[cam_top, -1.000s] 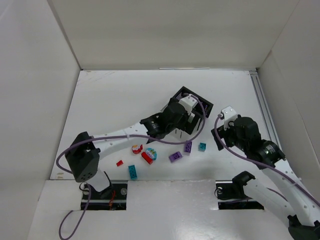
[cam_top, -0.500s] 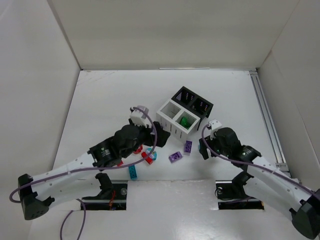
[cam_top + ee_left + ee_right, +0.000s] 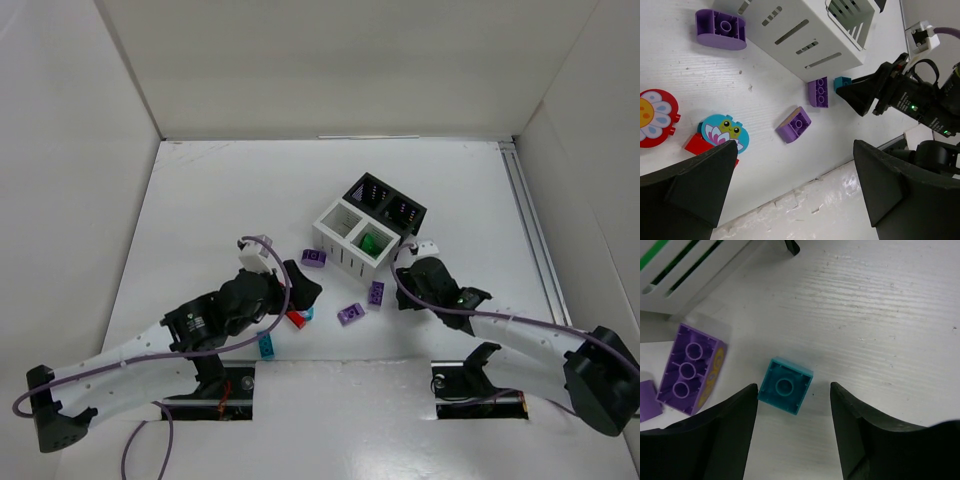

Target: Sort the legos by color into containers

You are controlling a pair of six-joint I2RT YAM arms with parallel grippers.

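Containers [image 3: 335, 250]: a 2x2 block near the table's [image 3: 220, 200] middle, the two white bins toward 7 o'clock, the two black toward 1 o'clock.
Green lego [image 3: 371, 243]: inside the white bin at the block's 6 o'clock corner.
Far purple lego [image 3: 313, 258]: just beside the white wall, at its 9 o'clock.
Middle purple lego [image 3: 376, 293]: at 6 o'clock of the block, apart from it.
Near purple lego [image 3: 350, 313]: at 7 o'clock of the middle one.
Red lego [image 3: 296, 319]: touching a small teal piece [image 3: 307, 314].
Teal lego [image 3: 267, 345]: at 7 o'clock of the red lego.
Left gripper [image 3: 303, 285]: between the far purple lego and the red lego.
Right gripper [image 3: 402, 290]: at 3 o'clock of the middle purple lego.
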